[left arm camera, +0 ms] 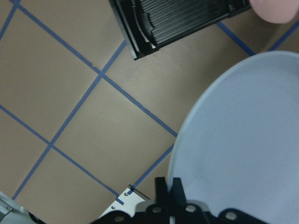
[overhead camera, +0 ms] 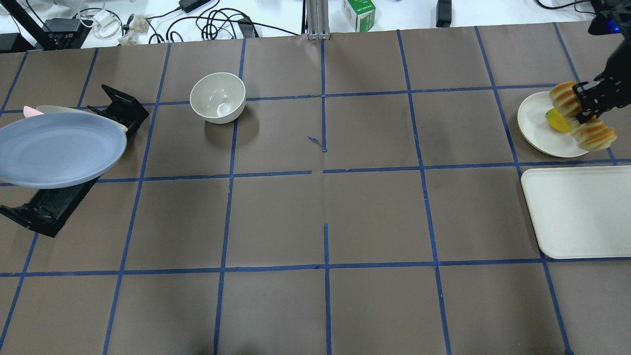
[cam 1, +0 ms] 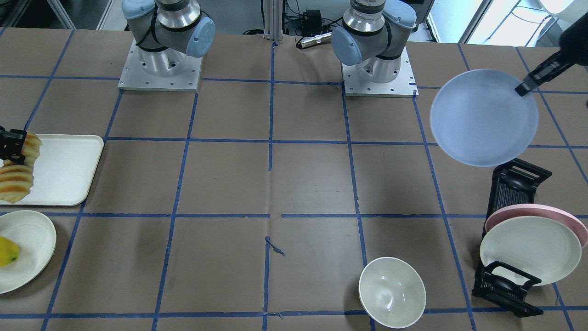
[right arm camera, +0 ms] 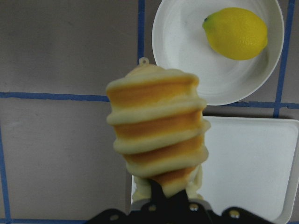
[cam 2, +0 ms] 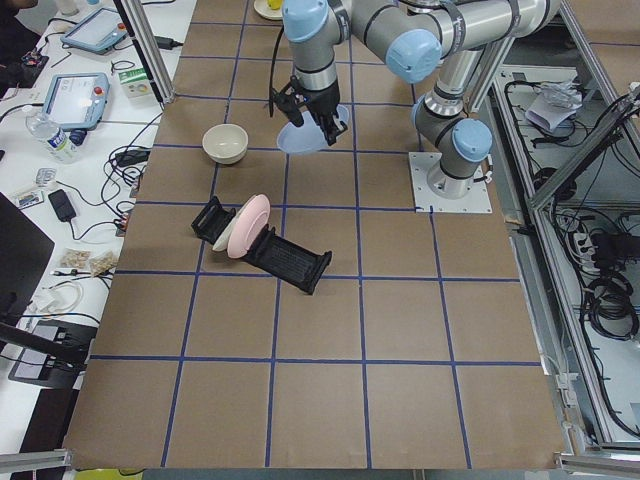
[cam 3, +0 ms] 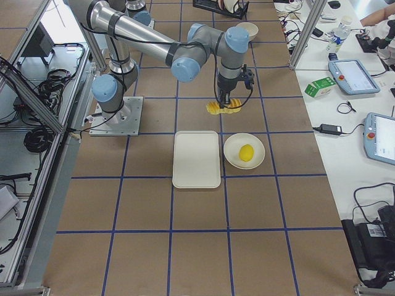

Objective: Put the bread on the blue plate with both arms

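The blue plate (cam 1: pixel 482 117) hangs tilted in the air above the table, beside the black dish rack. My left gripper (cam 1: pixel 522 88) is shut on its rim; the left wrist view shows the fingers (left arm camera: pixel 169 186) pinching the plate's edge (left arm camera: pixel 243 140). The plate also shows at the overhead view's left edge (overhead camera: pixel 59 148). The bread (cam 1: pixel 18 172), a row of orange slices with pale edges, is held off the table in my right gripper (cam 1: pixel 11 148), which is shut on its middle. It also shows in the overhead view (overhead camera: pixel 584 121) and the right wrist view (right arm camera: pixel 159 135).
A black dish rack (cam 1: pixel 510 193) holds a pink plate (cam 1: pixel 537 212) and a cream plate (cam 1: pixel 528 250). A white bowl (cam 1: pixel 392 292) stands near the front. A white tray (cam 1: pixel 59 170) lies under the bread, next to a cream plate (cam 1: pixel 27 257) with a lemon (cam 1: pixel 8 251).
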`<state>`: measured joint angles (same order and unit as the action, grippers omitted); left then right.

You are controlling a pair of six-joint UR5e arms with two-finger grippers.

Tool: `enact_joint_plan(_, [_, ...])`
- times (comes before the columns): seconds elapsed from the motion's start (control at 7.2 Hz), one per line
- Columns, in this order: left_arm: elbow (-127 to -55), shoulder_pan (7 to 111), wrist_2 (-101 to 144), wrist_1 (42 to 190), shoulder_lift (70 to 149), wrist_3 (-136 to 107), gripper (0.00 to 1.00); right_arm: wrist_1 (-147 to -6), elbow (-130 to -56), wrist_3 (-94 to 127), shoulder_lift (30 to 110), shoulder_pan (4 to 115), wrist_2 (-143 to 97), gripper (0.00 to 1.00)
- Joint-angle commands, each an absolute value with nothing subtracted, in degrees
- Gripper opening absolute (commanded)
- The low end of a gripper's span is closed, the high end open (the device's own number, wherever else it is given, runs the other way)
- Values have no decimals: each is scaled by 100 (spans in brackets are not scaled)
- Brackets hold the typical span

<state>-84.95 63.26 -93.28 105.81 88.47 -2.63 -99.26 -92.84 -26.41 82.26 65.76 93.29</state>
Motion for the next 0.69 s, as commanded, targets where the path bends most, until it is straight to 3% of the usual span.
enact_joint_plan(0.0, [-8638,8244,-8775,9659,9077,-883,0,-9774,-9010,-1797,8192,7230,9290,0])
enact_joint_plan(0.28, [-9802,9198,-8223,7624,9578,-1350,0,-9747,-8930,-1258,8157,7566,9133,0])
enact_joint_plan(0.56, [-10920,9509,-7331,5161,10166,-2170,0,-9756,-8973,-933,8147,7751,9088,0])
